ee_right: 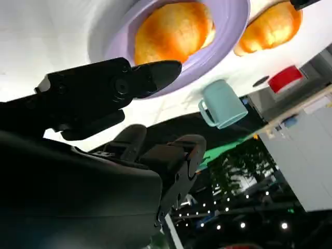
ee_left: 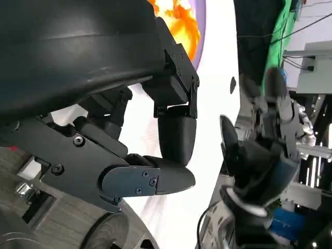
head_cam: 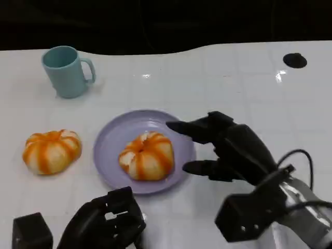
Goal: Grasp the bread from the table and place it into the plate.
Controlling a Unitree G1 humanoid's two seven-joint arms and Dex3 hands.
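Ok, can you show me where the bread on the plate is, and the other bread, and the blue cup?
bread on the plate (head_cam: 147, 155), head view, middle of its striped top.
other bread (head_cam: 51, 151), head view, middle of its top, on the table.
blue cup (head_cam: 64, 71), head view, side of its body.

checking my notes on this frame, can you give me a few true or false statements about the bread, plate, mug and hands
1. One bread lies on the purple plate. True.
2. The second bread sits inside the mug. False: it lies on the table, beside the plate and apart from it.
3. The right hand holds the bread on the plate. False: its fingers are spread beside the plate and hold nothing.
4. The mug stands upright. True.
5. The left hand rests on the plate. False: it is off the plate, near the table's front edge.
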